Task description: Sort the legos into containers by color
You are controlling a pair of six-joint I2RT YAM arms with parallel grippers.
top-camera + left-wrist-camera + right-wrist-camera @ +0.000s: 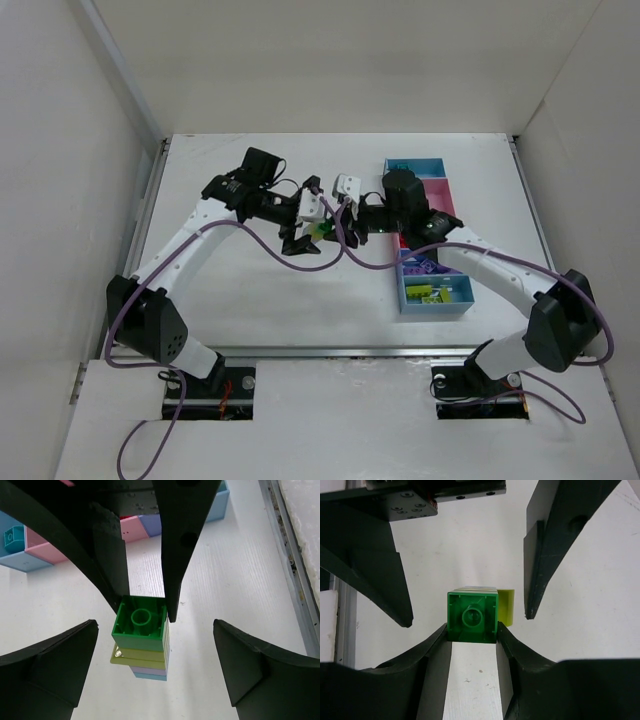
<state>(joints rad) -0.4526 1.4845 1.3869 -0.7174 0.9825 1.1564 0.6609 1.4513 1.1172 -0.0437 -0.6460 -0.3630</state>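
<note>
From above, the two arms are meeting over the middle of the white counter (pixel 240 290), with a small stack of legos (pixel 320 230), green on top, sitting between the left hand (pixel 305 240) and the right hand (pixel 335 225). The containers (pixel 403 296) are lying in a strip to the right, well apart from the stack, and the nearest bins are holding yellow-green and purple bricks. In the left wrist view, the left hand's fingers (pixel 55 665) are standing spread wide on either side of the stack without touching it. The right hand's two dark fingers are reaching in from the top and pinching the green brick, and yellow-green, pale purple and teal-blue layers are showing beneath it. A teal brick (pixel 12 539) is resting in a light blue bin at the upper left. In the right wrist view, the right hand's fingers (pixel 432 670) are pressing both sides of the green brick, while the left hand's fingers are standing apart above.
</note>
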